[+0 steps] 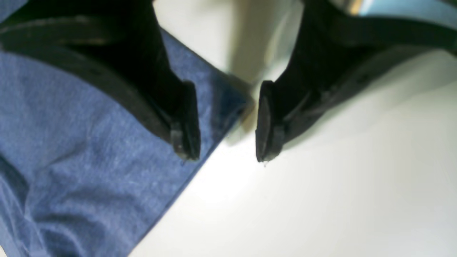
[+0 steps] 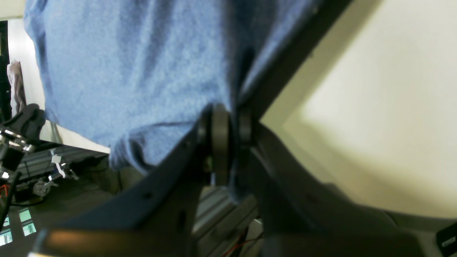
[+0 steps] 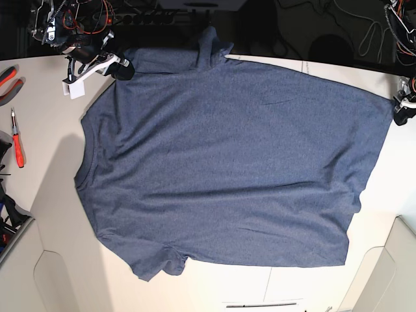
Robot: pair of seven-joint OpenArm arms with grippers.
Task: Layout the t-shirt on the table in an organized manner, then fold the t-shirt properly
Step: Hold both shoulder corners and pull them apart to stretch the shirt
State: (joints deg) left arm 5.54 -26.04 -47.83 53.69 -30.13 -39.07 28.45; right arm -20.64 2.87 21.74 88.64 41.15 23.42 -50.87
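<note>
The navy-blue t-shirt [image 3: 227,169] lies spread flat on the off-white table [image 3: 45,195], plain side up, collar to the left and hem to the right. One sleeve [image 3: 209,44] reaches past the far edge. My right gripper [image 3: 120,67] is at the shirt's far left shoulder; in the right wrist view it [image 2: 228,142] is shut on a fold of the t-shirt [image 2: 135,67]. My left gripper [image 3: 398,110] is at the hem's far right corner. In the left wrist view it [image 1: 226,150] is open and empty, one finger over the t-shirt's edge [image 1: 89,150], the other over bare table [image 1: 339,185].
Red-handled pliers [image 3: 6,78] and a red screwdriver [image 3: 17,146] lie at the table's left edge. Cables and dark equipment [image 3: 78,19] stand behind the far edge. A thin dark seam [image 3: 270,286] runs across the near tabletop.
</note>
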